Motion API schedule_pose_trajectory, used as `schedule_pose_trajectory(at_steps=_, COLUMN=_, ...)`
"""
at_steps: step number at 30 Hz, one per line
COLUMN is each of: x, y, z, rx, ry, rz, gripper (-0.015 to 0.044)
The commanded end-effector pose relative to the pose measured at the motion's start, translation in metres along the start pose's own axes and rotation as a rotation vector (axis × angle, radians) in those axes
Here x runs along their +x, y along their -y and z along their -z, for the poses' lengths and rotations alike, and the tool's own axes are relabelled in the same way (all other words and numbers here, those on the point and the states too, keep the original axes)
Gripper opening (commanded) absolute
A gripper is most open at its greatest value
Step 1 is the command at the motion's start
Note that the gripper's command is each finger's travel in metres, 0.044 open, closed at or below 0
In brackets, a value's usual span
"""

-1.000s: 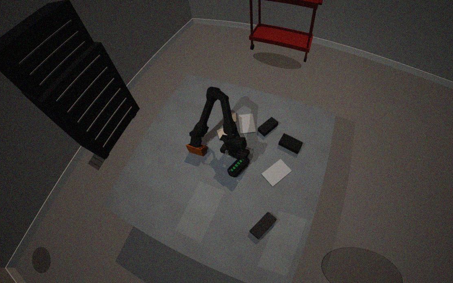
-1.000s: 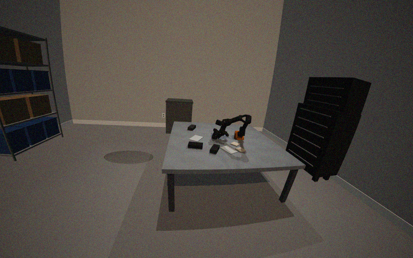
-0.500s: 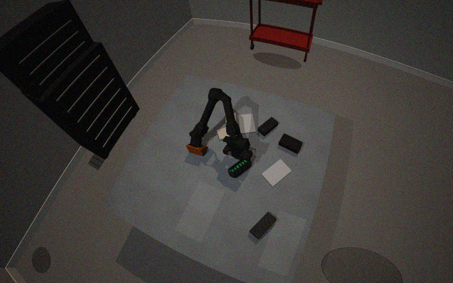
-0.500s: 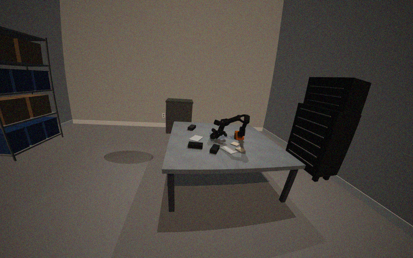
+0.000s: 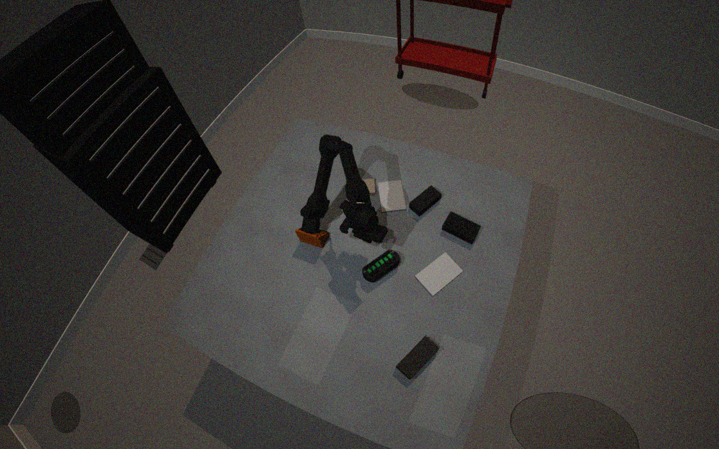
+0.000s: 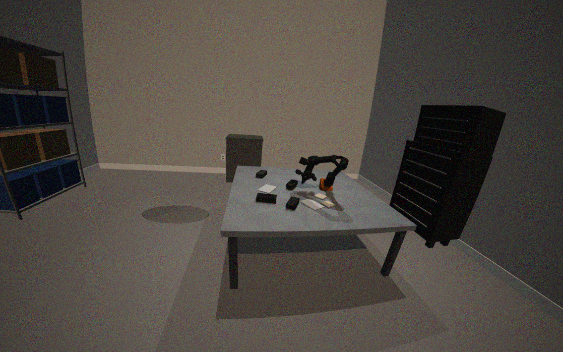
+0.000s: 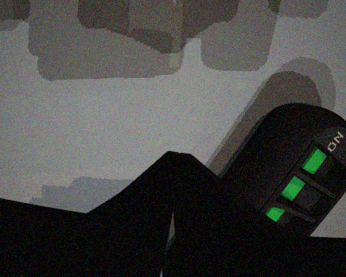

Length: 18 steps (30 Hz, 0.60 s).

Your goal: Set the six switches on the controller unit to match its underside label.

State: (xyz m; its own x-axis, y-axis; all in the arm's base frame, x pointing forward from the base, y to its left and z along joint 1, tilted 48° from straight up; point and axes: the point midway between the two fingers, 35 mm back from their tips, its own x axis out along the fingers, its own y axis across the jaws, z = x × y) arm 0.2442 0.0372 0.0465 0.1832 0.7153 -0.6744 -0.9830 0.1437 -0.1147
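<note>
The dark grey controller unit point(image 5: 371, 277) point(image 6: 292, 184) point(image 7: 258, 159) lies on the bench with its switches facing up. A row of several green switch ends shows in the top view. In the wrist view three green ends and the printed word ON show at the right; the rest is hidden behind my fingers. Which switch ends are pressed down I cannot tell for sure. The label on the underside is hidden. My gripper point(image 5: 378, 234) point(image 6: 304, 181) point(image 7: 176, 164) is shut and empty, above the bench beside the unit, apparently not touching it.
Dark boxes point(image 5: 425, 201) point(image 5: 461, 227) point(image 5: 417, 357) lie around the unit. A white plate point(image 5: 438, 273) point(image 6: 267, 188) lies beside it. Another pale plate point(image 5: 392, 195) point(image 6: 312, 203) and small tan pieces point(image 6: 321, 196) point(image 6: 327, 203) lie near the arm's orange base point(image 5: 311, 237) point(image 6: 325, 184).
</note>
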Motion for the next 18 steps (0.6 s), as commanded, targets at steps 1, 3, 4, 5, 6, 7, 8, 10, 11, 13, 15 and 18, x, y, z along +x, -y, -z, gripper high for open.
schedule_pose_trajectory(at_steps=1, x=-0.002, y=-0.007, z=0.0, rx=0.001, ry=0.0, rz=-0.012, gripper=0.0)
schedule_pose_trajectory(at_steps=3, x=-0.002, y=-0.007, z=0.0, rx=0.007, ry=-0.002, rz=-0.012, gripper=0.0)
schedule_pose_trajectory(at_steps=4, x=-0.001, y=-0.004, z=0.0, rx=0.023, ry=-0.007, rz=-0.014, gripper=0.0)
schedule_pose_trajectory(at_steps=5, x=-0.001, y=-0.001, z=-0.001, rx=0.051, ry=-0.016, rz=-0.017, gripper=0.0)
schedule_pose_trajectory(at_steps=6, x=0.001, y=0.004, z=-0.001, rx=0.086, ry=-0.027, rz=-0.02, gripper=0.0)
schedule_pose_trajectory(at_steps=7, x=0.002, y=0.009, z=-0.002, rx=0.121, ry=-0.038, rz=-0.022, gripper=0.0)
schedule_pose_trajectory(at_steps=8, x=0.003, y=0.014, z=-0.003, rx=0.157, ry=-0.05, rz=-0.023, gripper=0.0)
schedule_pose_trajectory(at_steps=10, x=0.006, y=0.024, z=-0.005, rx=0.227, ry=-0.072, rz=-0.023, gripper=0.0)
schedule_pose_trajectory(at_steps=11, x=0.008, y=0.03, z=-0.006, rx=0.263, ry=-0.083, rz=-0.022, gripper=0.0)
schedule_pose_trajectory(at_steps=13, x=0.012, y=0.04, z=-0.009, rx=0.333, ry=-0.104, rz=-0.018, gripper=0.0)
schedule_pose_trajectory(at_steps=15, x=0.015, y=0.049, z=-0.011, rx=0.395, ry=-0.122, rz=-0.011, gripper=0.0)
schedule_pose_trajectory(at_steps=18, x=0.016, y=0.052, z=-0.012, rx=0.417, ry=-0.128, rz=-0.008, gripper=0.0)
